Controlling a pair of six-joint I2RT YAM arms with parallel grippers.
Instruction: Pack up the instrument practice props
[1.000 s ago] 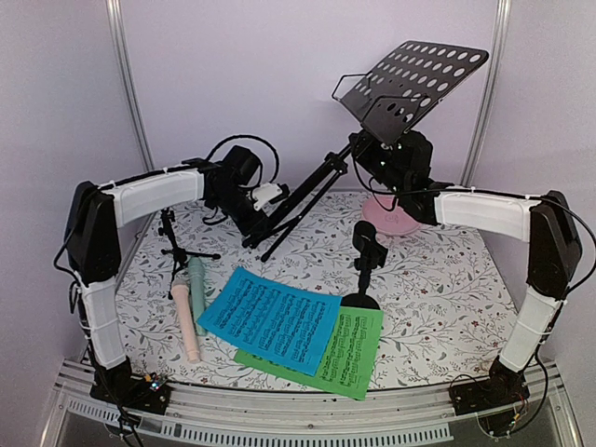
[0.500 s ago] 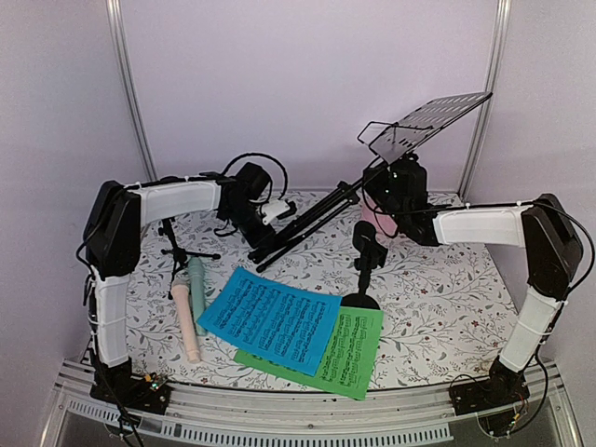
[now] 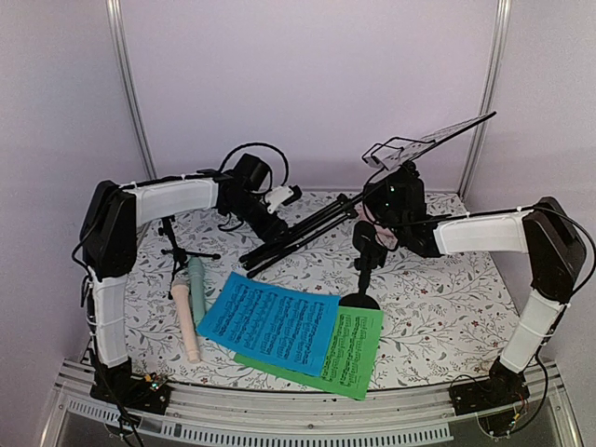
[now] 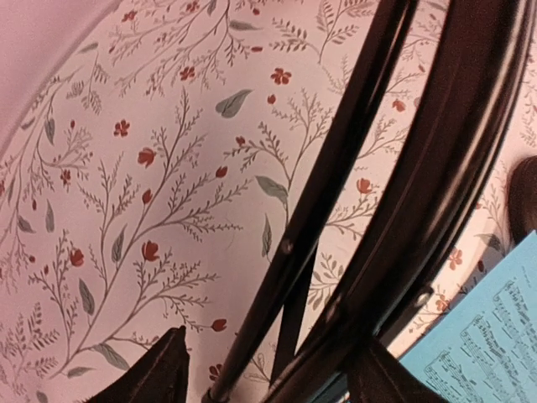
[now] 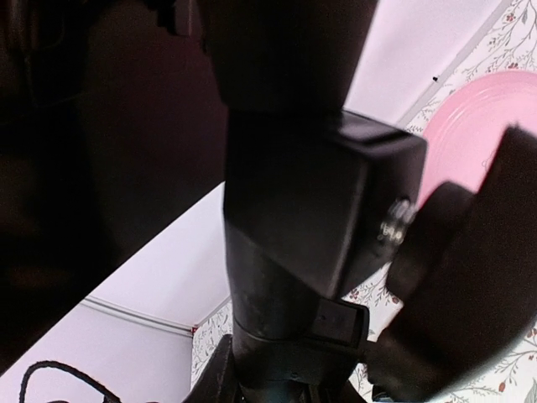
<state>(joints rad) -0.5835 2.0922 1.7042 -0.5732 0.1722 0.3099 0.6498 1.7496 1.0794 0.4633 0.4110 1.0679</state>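
Note:
The black perforated music rack is tipped far over, its folded tripod legs slanting down to the left just above the mat. My right gripper is shut on the rack's post below the desk, which fills the right wrist view. My left gripper stands open astride the legs, its left finger apart from them. The blue sheet overlaps the green sheet. Pink microphone and mint microphone lie at the left. One mic support stands left, another in the middle.
The round pink plate lies on the mat behind the middle mic support, mostly hidden by my right arm in the top view. Purple walls with metal posts close in the back and both sides. The flowered mat covers the table.
The rack has tipped further over, its desk now nearly edge-on and its legs lower. My left gripper opened off the legs. The right gripper kept its hold and moved down and slightly to the right.

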